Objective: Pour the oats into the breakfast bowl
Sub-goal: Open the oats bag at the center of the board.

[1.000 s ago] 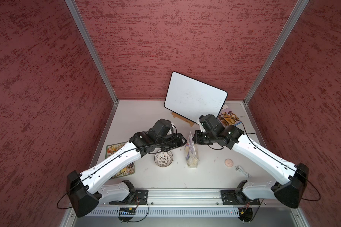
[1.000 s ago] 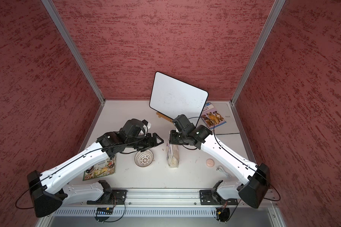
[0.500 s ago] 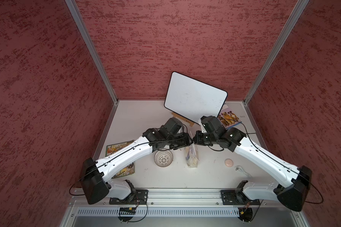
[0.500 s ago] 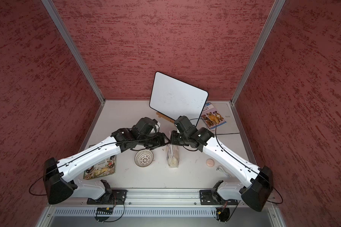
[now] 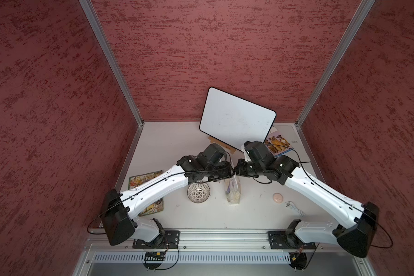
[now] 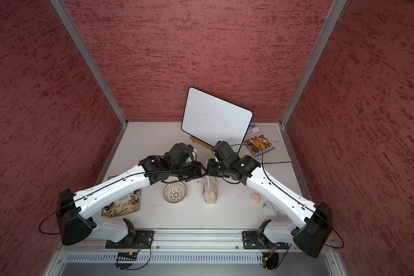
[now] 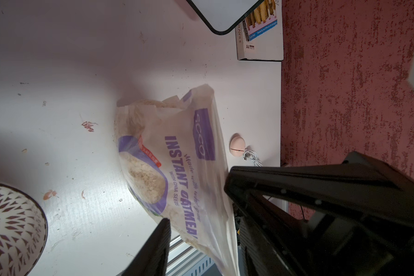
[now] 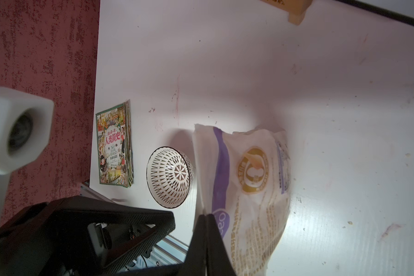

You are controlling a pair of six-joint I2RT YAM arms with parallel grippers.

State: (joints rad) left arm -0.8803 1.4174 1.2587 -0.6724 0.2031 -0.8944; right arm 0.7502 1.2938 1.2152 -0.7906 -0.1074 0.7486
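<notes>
Opening step, I judge: the oat pouch (image 5: 233, 191) stands mid-bench just beside the bowl (image 5: 198, 192), the right pincer (image 8: 207, 229) clamped on its top edge and the left pincer (image 7: 197, 205) apart astride it, which must next grip and pull the mouth open.

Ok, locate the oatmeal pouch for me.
In both top views the instant oatmeal pouch stands mid-table, between the patterned bowl on the robot's left and the pink disc on its right, top pinched by the right gripper.

bowl (image 5: 198, 192) just beside pouch (image 5: 233, 194) — narrow gap, whiteboard (image 5: 237, 119) behind
</notes>
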